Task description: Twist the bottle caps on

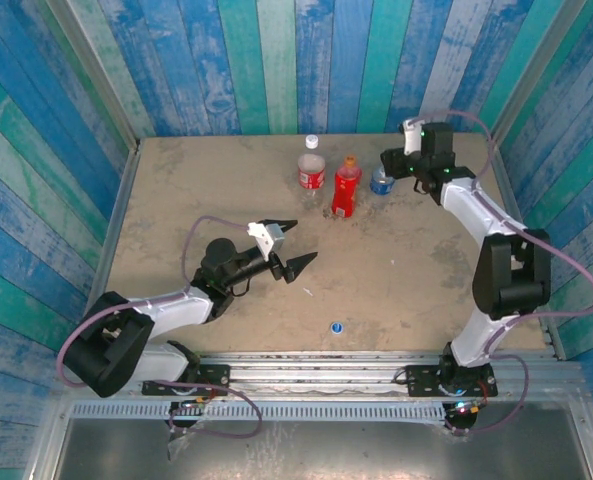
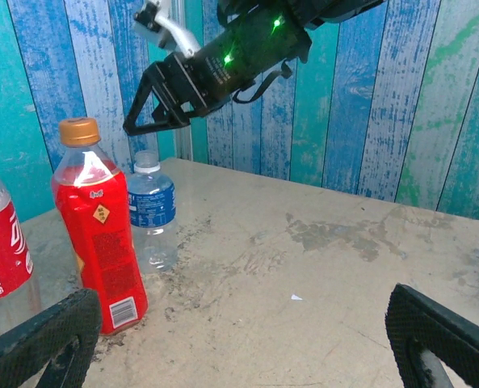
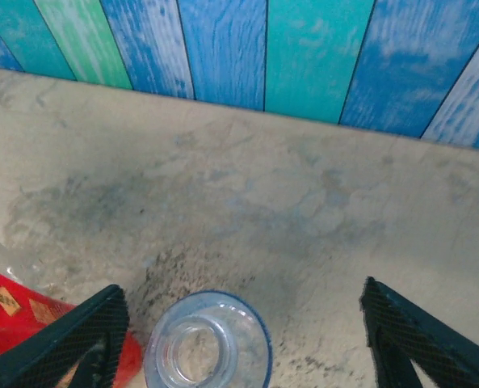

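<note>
Tabletop (image 1: 176,200): R hand (image 1: 391,168) agape above uncapped blue-label bottle (image 3: 207,343).

Left arm (image 1: 166,305) lies low, stretched forward from its base and angled in toward the middle. The left gripper (image 1: 306,239) has its jaws spread really wide. Right arm (image 1: 481,215) climbs from its base, bends at the elbow and reaches way out to the far side, leaning left. The right gripper (image 3: 241,289) points downward, fingers well apart, not pinching anything.
</note>
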`<state>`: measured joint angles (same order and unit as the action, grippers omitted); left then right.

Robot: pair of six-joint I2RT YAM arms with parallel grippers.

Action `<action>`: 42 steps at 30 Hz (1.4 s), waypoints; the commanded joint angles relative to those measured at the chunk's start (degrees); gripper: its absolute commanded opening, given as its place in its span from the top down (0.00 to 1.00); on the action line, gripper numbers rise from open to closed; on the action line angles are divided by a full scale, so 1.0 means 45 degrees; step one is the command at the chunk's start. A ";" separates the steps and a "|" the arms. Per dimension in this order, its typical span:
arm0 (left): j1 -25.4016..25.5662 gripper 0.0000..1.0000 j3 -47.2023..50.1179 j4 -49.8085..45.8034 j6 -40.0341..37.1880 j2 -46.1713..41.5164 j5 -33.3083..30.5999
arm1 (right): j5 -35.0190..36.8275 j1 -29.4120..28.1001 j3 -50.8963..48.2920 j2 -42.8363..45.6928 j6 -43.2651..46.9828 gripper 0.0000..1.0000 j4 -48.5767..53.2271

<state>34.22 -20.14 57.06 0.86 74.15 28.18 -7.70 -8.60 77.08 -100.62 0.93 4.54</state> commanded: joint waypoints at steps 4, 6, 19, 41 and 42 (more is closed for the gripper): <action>0.0009 0.06 -0.0328 0.0236 -0.0133 0.0372 0.0089 | -0.0846 -0.0023 0.0537 -0.0757 0.0223 0.34 0.0666; 0.0002 0.06 -0.0326 0.0211 -0.0147 0.0407 0.0079 | -0.1048 -0.0022 0.0555 -0.0903 0.0252 0.34 0.0719; -0.0006 0.06 -0.0371 0.0133 -0.0241 0.0408 0.0103 | -0.1383 -0.0043 0.0452 -0.0759 0.0515 0.70 0.0965; 0.0004 0.06 -0.0051 0.2522 -0.1009 0.2359 0.0340 | 0.0084 -0.4418 -0.6254 0.6971 0.0376 0.71 0.1886; 0.0010 0.06 -0.0099 0.2688 -0.1019 0.2647 0.0616 | -0.0066 -0.4914 -0.6267 0.6988 0.0531 0.71 0.1949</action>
<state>34.22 -21.41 64.29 -1.74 82.63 27.75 -7.75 -26.76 50.11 -70.24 2.98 11.31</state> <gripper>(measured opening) 0.938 0.304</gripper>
